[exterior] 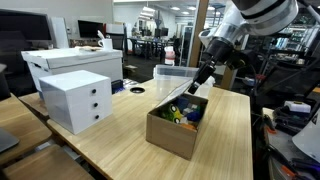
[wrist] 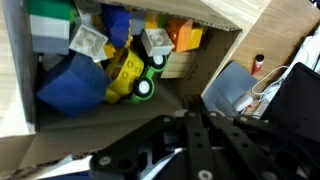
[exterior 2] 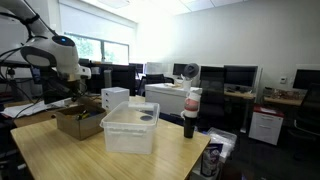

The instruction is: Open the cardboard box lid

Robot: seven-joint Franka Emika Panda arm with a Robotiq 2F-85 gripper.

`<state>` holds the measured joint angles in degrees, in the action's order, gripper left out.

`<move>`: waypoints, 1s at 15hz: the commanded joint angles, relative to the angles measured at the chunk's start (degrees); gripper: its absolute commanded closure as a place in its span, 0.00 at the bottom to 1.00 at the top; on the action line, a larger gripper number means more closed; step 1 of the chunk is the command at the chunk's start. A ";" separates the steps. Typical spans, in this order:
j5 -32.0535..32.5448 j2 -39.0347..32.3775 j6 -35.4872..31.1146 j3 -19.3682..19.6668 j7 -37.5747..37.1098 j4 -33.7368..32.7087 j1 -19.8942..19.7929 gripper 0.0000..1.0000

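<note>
Gaping upward, cardboard box (exterior: 170, 136) upright

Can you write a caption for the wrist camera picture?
Looking into the open cardboard box at colourful toy blocks.

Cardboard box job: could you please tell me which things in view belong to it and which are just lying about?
Belong to the job:
cardboard box
its lid flap
gripper

Just lying about:
white drawer unit
clear plastic bin
toy blocks inside the box
</note>
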<state>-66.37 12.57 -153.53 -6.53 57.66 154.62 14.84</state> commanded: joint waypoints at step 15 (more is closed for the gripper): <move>42.33 -12.71 10.55 1.15 -17.11 -20.64 -4.97 0.97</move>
<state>-28.07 3.40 -147.06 -6.05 41.76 138.59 11.53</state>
